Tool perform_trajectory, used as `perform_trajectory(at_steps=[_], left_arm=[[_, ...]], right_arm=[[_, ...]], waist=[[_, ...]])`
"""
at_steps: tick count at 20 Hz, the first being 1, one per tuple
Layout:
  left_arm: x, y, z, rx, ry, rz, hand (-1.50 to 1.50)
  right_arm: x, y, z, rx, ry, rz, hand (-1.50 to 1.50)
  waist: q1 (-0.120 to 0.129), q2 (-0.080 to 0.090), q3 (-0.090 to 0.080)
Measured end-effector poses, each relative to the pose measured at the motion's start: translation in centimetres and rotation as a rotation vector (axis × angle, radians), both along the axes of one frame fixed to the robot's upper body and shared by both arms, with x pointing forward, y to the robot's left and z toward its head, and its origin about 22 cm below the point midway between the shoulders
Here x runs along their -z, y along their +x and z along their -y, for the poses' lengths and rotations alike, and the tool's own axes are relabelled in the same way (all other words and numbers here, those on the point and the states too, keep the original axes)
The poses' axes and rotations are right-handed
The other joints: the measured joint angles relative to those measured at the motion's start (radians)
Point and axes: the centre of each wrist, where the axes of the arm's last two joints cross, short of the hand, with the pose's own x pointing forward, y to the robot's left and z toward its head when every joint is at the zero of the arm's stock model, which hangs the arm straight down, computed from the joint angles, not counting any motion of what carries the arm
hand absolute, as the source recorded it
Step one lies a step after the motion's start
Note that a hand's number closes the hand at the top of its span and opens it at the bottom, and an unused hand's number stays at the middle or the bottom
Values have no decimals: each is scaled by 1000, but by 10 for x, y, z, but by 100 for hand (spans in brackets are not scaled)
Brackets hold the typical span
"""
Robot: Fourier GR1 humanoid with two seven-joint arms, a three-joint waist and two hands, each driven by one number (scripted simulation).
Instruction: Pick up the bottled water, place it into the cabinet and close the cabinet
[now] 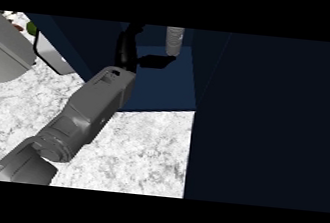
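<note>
The desk [142, 146] has a white-grey marbled top. A dark blue cabinet [271, 123] fills the right side, and its open compartment lies at the far centre. A grey rounded object [3, 57] occupies the far left. The bottled water [174, 40] stands inside the compartment, long axis upright, cap hidden; no label is legible. The left hand [133, 50] extends into the compartment just left of the bottle, with fingers [158, 60] spread and the thumb reaching toward the bottle's base.

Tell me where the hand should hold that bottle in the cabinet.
Hold the bottle round its ribbed body. It stands upright inside the open cabinet, so come from the left, where the hand is; the dark door blocks the right.
</note>
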Motion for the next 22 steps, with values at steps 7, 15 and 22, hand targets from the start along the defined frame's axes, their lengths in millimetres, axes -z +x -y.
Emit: perform_trajectory(at_steps=[7,15,22], left_arm=[[-21,6,11,144,-121,88,-150],[-26,5,23,289,-265,150,-150],[-16,-2,30,338,-312,158,-150]], right_arm=[[0,-1,2,-19,-4,-5,-150],[0,-3,-1,-17,15,-21,-150],[0,-5,-4,-4,36,-35,-150]], waist=[[8,-3,0],[43,-19,0],[65,-34,1]])
